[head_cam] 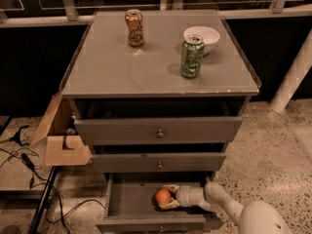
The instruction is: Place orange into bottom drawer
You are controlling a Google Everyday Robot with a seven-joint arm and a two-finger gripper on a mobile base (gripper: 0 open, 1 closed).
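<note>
The orange [163,196] is inside the open bottom drawer [146,223], low over its floor near the middle. My gripper [167,197] reaches into the drawer from the right. Its two pale fingers [170,188] sit on either side of the orange and are closed on it. The white arm runs back to the lower right. The two upper grey drawers [158,129] are pulled out slightly.
On the cabinet top [107,67] stand an orange-brown patterned can [134,28], a green can [192,56] and a white bowl [202,35]. A cardboard box [61,138] and cables [29,167] lie at the left. A white post [292,74] stands at the right.
</note>
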